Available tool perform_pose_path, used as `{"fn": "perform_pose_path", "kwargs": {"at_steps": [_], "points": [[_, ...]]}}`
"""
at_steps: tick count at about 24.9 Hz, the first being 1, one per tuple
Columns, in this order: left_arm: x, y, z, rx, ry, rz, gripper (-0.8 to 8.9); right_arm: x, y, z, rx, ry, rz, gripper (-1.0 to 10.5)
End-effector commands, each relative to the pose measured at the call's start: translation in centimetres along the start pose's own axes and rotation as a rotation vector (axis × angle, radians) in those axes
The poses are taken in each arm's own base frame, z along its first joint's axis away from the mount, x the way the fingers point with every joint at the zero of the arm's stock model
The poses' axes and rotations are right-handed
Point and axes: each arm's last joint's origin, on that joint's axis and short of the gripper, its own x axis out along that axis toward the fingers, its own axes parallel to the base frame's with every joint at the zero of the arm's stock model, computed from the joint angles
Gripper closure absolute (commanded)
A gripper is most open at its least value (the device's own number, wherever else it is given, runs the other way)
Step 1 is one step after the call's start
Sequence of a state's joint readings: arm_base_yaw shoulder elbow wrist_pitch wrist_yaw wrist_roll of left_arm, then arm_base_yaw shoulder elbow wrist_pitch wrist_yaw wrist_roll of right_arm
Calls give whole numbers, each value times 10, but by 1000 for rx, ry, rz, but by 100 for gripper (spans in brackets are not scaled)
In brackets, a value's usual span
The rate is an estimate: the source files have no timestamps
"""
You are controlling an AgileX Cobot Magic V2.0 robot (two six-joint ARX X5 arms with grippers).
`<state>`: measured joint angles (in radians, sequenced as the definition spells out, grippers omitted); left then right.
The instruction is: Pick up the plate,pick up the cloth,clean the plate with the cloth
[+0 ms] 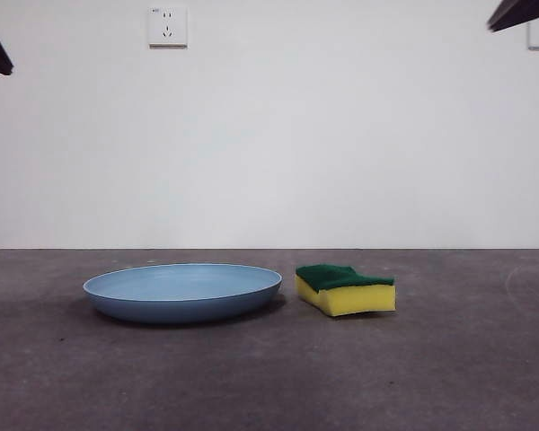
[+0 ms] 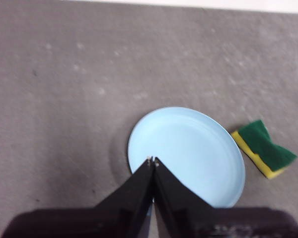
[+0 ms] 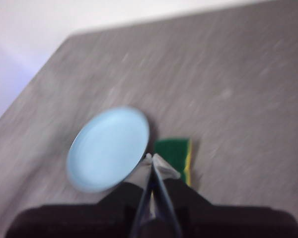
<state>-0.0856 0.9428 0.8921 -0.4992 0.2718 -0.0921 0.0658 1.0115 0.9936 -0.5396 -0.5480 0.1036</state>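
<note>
The grey table [image 1: 269, 377] is the largest thing and it carries only two objects: one plate and one sponge. The plate [image 1: 182, 291] is round, light blue and shallow; it lies flat with its open side up, a little to the left of the middle in the front view. Being round, it has no long axis. Just beside it, on its right and not touching it, lies the one cloth [image 1: 346, 289], which is in fact a sponge block of yellow foam with the dark green scouring layer on top. Its long axis runs roughly across the front view, turned a little so that one yellow corner comes toward the camera, and the green layer looks somewhat wavy. On the white wall behind are two sockets [image 1: 167, 27], one above the plate and one at the right edge. Two arms wait high up, seen only as dark tips at the two top corners. The left gripper [image 2: 152, 160] hangs well to the left of the plate with its jaws pressed together and holding nothing. The right gripper [image 3: 152, 157] hangs well to the right of the sponge; its picture is blurred, but the jaws also meet at the tips and hold nothing.
</note>
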Motion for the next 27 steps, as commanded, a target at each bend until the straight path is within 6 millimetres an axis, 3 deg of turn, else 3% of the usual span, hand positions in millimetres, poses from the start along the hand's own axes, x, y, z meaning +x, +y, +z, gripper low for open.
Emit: {"fn": "perform_pose_path", "kwargs": {"at_steps": [1, 4, 7, 8, 13, 15, 19, 24, 27], "points": [[6, 0, 5, 3, 51, -38, 816, 9, -4, 5, -34, 81, 19, 931], [11, 1, 7, -3, 76, -45, 790, 17, -9, 9, -17, 113, 16, 763], [13, 2, 6, 15, 84, -52, 572, 20, -11, 10, -12, 122, 12, 601], [13, 1, 6, 15, 85, -68, 515, 21, -11, 10, -12, 122, 12, 591], [21, 3, 10, 8, 77, -68, 517, 21, -11, 10, -14, 119, 15, 595], [35, 7, 14, -8, 107, -62, 517, 21, -11, 10, -15, 118, 16, 596], [84, 20, 14, -48, 231, -52, 517, 21, -11, 10, -15, 118, 16, 599], [148, 39, 2, -100, 344, -38, 517, 21, -11, 10, -14, 119, 16, 599], [175, 45, -11, -115, 407, -39, 530, 21, -11, 10, -14, 119, 17, 599]]}}
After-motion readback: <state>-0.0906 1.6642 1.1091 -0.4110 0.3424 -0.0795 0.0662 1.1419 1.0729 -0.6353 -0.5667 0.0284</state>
